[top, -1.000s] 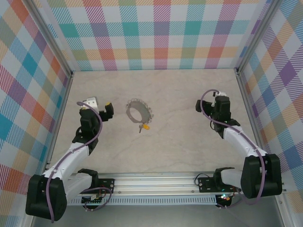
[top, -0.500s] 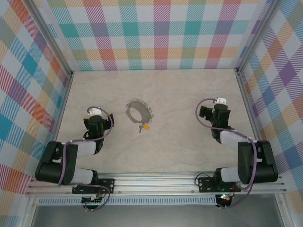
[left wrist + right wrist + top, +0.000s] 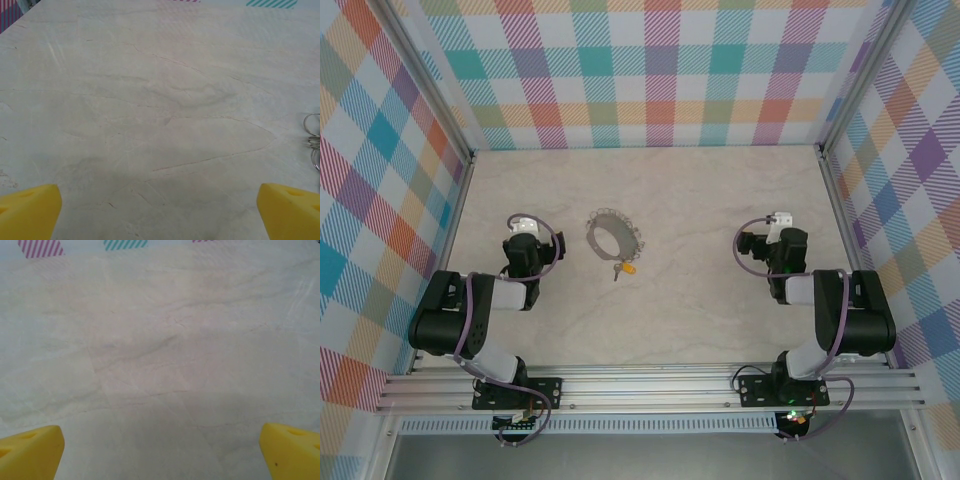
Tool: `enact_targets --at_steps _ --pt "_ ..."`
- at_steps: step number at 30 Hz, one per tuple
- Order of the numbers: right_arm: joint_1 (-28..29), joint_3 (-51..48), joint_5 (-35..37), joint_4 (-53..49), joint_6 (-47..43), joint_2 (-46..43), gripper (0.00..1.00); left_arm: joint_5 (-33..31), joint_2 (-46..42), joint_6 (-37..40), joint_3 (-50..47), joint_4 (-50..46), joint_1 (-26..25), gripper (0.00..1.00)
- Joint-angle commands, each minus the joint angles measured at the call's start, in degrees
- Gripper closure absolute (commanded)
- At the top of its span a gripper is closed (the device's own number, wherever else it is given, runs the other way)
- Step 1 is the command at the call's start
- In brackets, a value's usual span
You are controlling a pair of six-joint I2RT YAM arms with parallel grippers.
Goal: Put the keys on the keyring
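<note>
1. Plaid walls point(image 3: 650, 70) in many colours close off three sides of a pale marbled table point(image 3: 720, 200).
2. Left arm point(image 3: 460, 320) sits folded low near its base, wrist pointing toward the far wall. Right arm point(image 3: 845, 320) mirrors it on the other side.
3. Left gripper point(image 3: 160, 212): yellow fingertips point(image 3: 30, 212) at opposite corners of the wrist view, jaws spread wide, bare table between them, nothing held.
4. Right gripper point(image 3: 160, 452): same, jaws wide apart, nothing held.
5. Keyring point(image 3: 591, 236) lies flat mid-table between the two arms, nearer the left one. Its loops show at the right edge of the left wrist view point(image 3: 312, 132).
6. Key point(image 3: 628, 267), yellow-orange head, lies at the ring's near rim, dark blade pointing toward the front. Cannot tell whether it is threaded on.
</note>
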Motion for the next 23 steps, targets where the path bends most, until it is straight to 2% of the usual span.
enact_targets --at_steps 1,23 --pt "0.25 0.28 -3.24 1.65 -0.14 -0.60 0.00 1.52 0.16 0.51 0.71 0.13 0.68 0.00" --pt "0.25 0.30 -3.37 1.55 -0.23 -0.66 0.00 1.38 -0.02 0.76 0.27 0.74 0.64 0.00"
